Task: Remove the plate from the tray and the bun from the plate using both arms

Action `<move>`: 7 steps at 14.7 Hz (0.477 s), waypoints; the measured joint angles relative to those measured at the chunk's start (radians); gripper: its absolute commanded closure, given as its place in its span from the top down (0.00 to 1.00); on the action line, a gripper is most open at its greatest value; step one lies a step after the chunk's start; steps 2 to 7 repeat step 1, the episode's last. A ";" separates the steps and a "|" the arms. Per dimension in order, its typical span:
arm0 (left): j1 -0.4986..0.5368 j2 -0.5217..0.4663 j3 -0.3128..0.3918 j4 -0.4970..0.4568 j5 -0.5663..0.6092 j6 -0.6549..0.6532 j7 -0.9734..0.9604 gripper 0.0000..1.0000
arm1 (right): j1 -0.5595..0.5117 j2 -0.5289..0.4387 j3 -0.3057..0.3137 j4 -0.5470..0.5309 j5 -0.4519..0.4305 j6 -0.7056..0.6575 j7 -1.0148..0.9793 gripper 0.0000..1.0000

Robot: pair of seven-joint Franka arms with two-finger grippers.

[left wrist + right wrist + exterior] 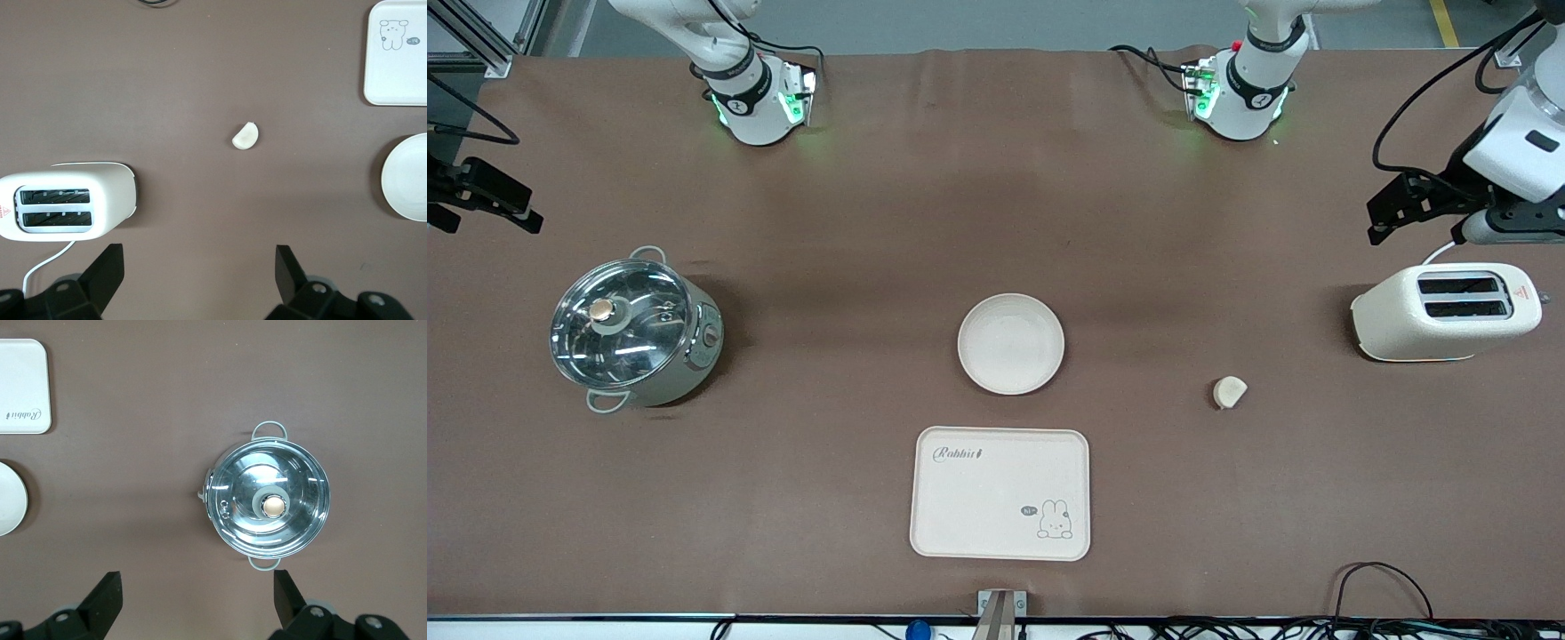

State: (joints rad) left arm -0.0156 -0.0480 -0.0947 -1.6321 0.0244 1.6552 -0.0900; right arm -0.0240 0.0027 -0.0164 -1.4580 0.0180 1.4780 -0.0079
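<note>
Task shown complete: plate (1010, 343) off tray (1000, 493), bun (1229, 392) set apart on counter (854, 222); both arms' jaws spread, empty.

Empty plate (1010, 344) on table, beside tray (1000, 493), bun (1229, 392) apart

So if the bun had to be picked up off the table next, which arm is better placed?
Probably left. Its open gripper hangs near the toaster, on the bun's side of the table.
</note>
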 measured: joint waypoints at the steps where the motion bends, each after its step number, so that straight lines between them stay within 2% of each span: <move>1: 0.002 0.016 0.001 0.025 0.000 -0.008 0.000 1.00 | 0.000 0.000 -0.001 0.000 -0.005 0.000 0.000 1.00; 7: 0.002 0.016 0.001 0.025 0.000 -0.008 0.000 1.00 | 0.000 0.000 -0.001 0.000 -0.005 0.000 0.000 1.00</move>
